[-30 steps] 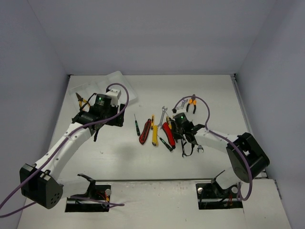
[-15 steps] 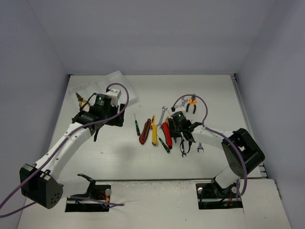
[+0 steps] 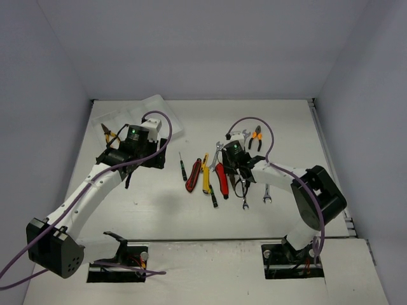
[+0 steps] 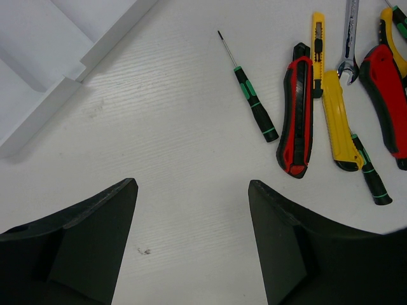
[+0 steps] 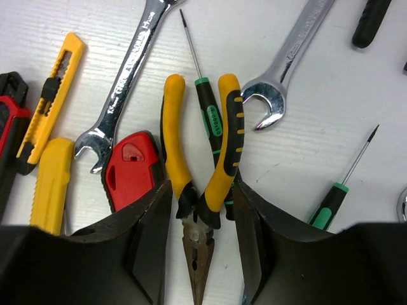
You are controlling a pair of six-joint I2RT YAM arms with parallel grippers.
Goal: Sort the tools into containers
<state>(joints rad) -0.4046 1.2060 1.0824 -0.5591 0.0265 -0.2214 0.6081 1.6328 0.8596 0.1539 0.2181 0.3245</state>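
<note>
Right fingers (image 5: pixel 143 244) farther forward, astride pliers (image 5: pixel 198 213)

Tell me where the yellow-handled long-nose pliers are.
Right wrist view, centre: the yellow-handled pliers lie between the right gripper's open fingers, with the red utility knife beside one handle and a green screwdriver between the handles.

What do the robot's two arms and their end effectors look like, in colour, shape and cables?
The left arm and right arm have white links and black joints. A purple cable runs along each and loops over the wrist, where a small green light glows. The left end effector and right end effector each have two broad, matte black, wedge-shaped fingers.
</note>
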